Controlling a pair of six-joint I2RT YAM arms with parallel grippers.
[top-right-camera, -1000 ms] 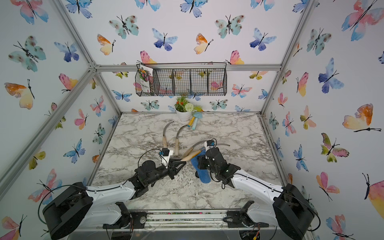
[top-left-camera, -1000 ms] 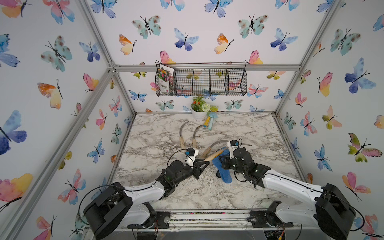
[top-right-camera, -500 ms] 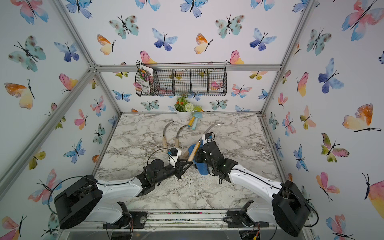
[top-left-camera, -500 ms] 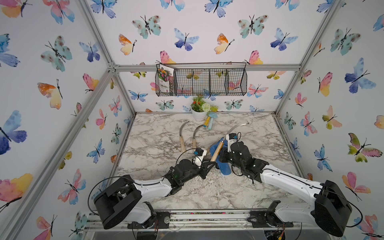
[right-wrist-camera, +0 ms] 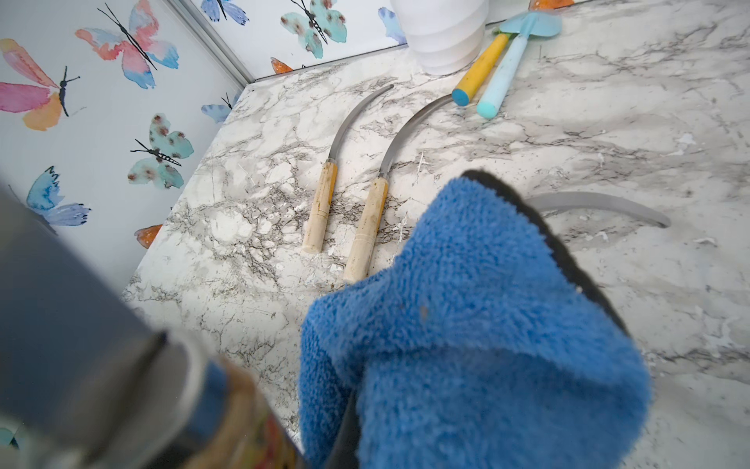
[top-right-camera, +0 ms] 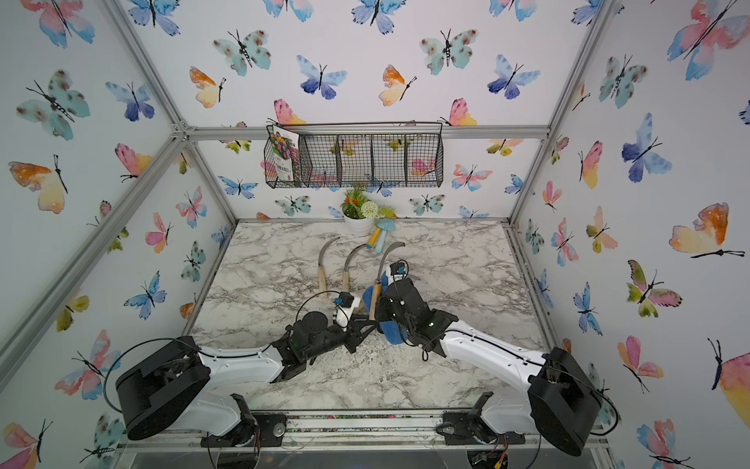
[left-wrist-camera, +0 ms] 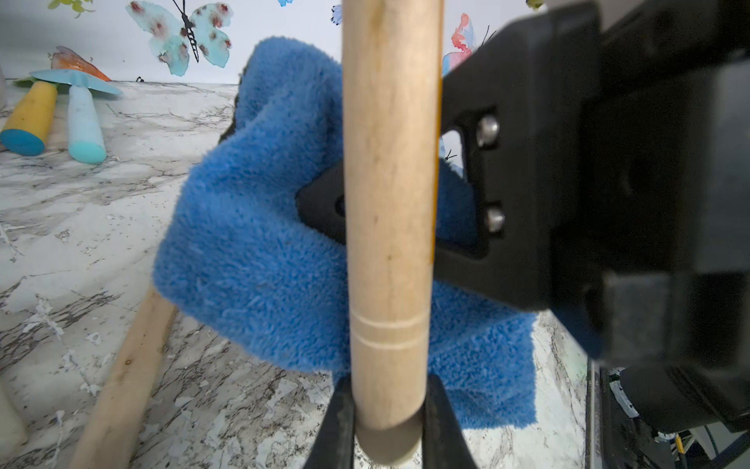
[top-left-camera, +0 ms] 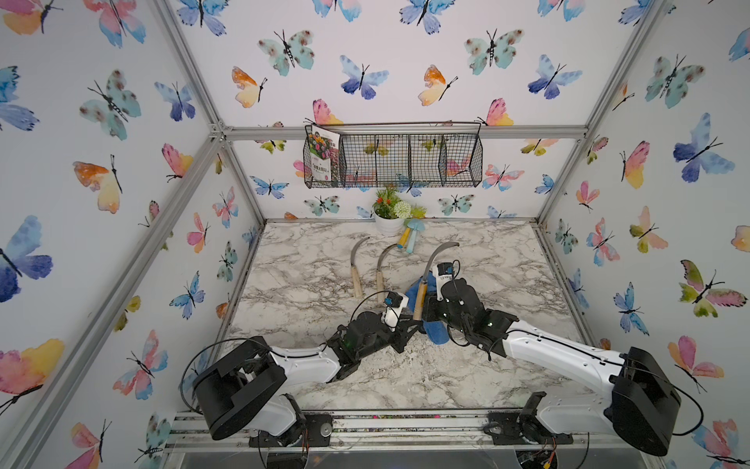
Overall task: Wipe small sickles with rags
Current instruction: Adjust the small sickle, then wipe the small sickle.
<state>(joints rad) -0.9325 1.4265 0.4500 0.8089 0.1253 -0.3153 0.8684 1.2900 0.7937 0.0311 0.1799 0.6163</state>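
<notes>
My left gripper (top-left-camera: 414,320) (left-wrist-camera: 387,426) is shut on the butt of a small sickle's pale wooden handle (top-left-camera: 420,297) (left-wrist-camera: 389,195). That sickle's grey blade (top-left-camera: 438,253) (top-right-camera: 387,256) rises toward the back. The blue rag (top-left-camera: 436,331) (left-wrist-camera: 251,243) (right-wrist-camera: 466,325) hangs from my right gripper (top-left-camera: 432,302) (right-wrist-camera: 365,426), which is shut on it right beside the handle. Two more sickles (top-left-camera: 356,268) (top-left-camera: 380,271) lie side by side behind my left arm. Another sickle lies under the rag, with its blade (right-wrist-camera: 600,203) and handle (left-wrist-camera: 121,385) showing.
A white flower pot (top-left-camera: 389,221) stands at the back edge, with yellow and light-blue toys (top-left-camera: 410,240) leaning beside it. A black wire basket (top-left-camera: 393,160) with a seed packet hangs on the back wall. Aluminium frame posts bound the marble table (top-left-camera: 308,260).
My left gripper has swung the held sickle from low and pointing right to steeply raised, blade toward the back. My right gripper has moved the rag back alongside the handle.
</notes>
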